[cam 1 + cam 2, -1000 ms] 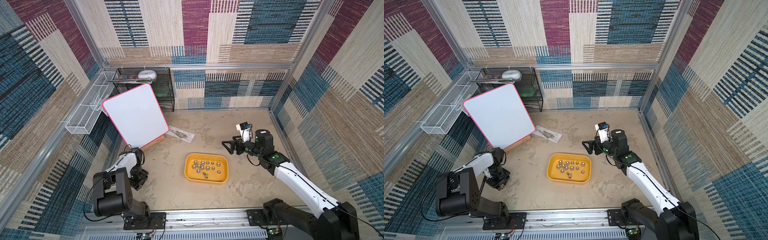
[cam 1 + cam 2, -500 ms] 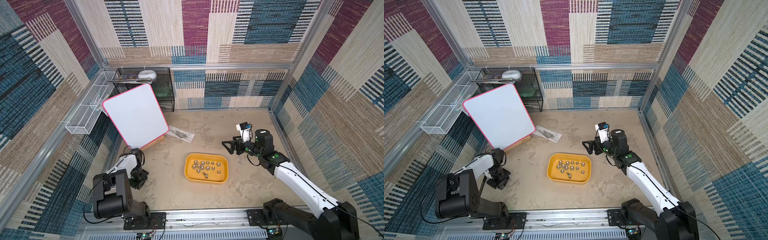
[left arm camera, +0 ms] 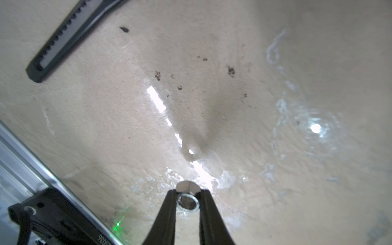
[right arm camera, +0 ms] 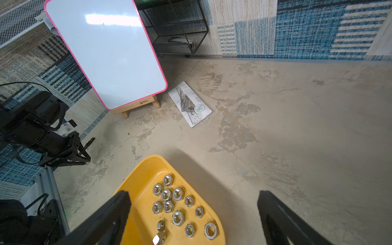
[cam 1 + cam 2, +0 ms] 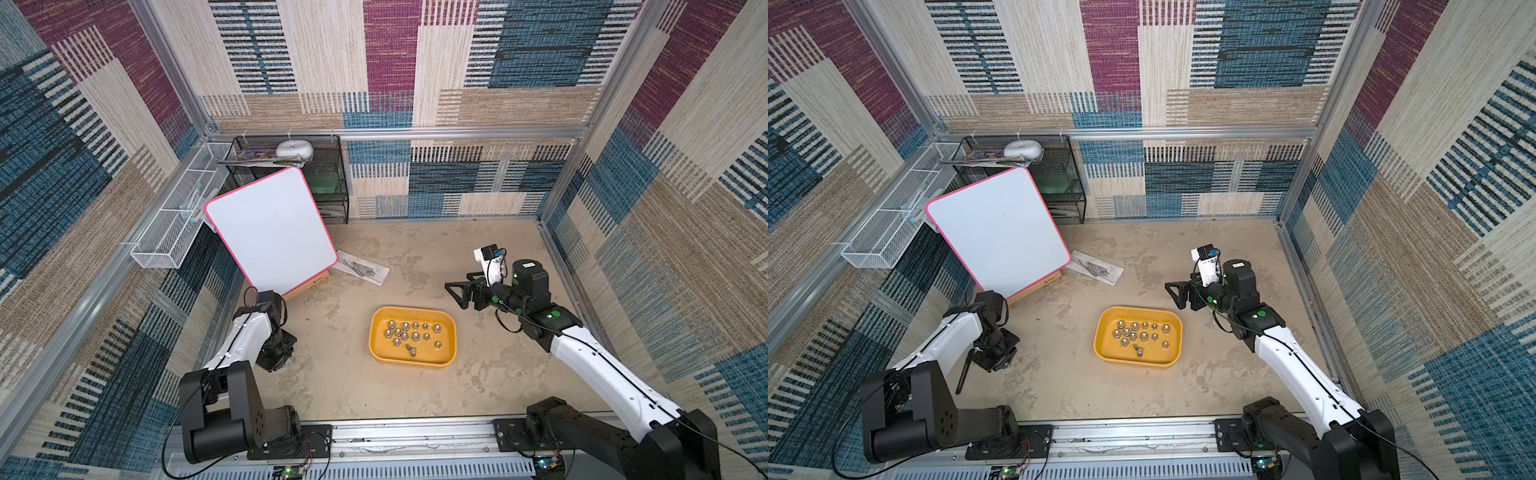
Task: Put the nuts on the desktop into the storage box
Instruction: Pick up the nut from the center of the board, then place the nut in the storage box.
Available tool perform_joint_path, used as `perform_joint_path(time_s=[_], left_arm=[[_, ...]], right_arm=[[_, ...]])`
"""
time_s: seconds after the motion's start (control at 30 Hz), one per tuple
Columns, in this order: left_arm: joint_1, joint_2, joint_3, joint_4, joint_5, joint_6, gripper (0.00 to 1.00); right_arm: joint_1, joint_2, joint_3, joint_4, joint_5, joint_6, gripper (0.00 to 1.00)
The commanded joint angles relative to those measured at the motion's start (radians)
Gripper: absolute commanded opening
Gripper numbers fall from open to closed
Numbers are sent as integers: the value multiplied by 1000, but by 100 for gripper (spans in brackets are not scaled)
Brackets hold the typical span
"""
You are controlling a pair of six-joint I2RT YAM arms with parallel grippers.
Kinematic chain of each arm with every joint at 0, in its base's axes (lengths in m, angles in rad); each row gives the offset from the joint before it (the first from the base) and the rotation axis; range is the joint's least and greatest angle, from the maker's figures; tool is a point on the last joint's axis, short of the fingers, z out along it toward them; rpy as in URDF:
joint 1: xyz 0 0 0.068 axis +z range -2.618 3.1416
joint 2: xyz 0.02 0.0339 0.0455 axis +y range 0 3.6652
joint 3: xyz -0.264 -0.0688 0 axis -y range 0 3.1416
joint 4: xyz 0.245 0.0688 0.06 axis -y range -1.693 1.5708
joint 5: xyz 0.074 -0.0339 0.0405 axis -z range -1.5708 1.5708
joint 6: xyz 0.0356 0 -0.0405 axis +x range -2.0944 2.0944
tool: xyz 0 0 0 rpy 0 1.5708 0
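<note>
Left fingers (image 3: 167, 212): closed on one nut (image 3: 188, 199), pinching it by its sides, lower centre of the left wrist view.
Right fingers (image 4: 110, 214): spread wide and empty, at the bottom edge of the right wrist view.
Storage box (image 5: 411, 310): on the surface (image 5: 415, 257), centre of both top views (image 5: 1138, 310), partly between the right fingers in the wrist view.
Other nuts (image 4: 168, 200): about a dozen, loose inside the box.
</note>
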State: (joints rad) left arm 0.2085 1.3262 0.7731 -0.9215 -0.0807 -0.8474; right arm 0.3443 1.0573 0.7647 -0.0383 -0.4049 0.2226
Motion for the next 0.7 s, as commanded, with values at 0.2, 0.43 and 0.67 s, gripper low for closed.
perform_joint_path(time_s=[0.2,0.43,0.67], left_arm=[[-135,-92,85,-53,72,-24,20],[-403,-29,232,-65,41,-108,20],[-673,123,387,-43,22,-165,22]], right_arm=[[0,-35,-20,-3,-8,24,99],[0,-95,-49,-16,15,42,99],[1,-157,-70,-47,32,50,99]])
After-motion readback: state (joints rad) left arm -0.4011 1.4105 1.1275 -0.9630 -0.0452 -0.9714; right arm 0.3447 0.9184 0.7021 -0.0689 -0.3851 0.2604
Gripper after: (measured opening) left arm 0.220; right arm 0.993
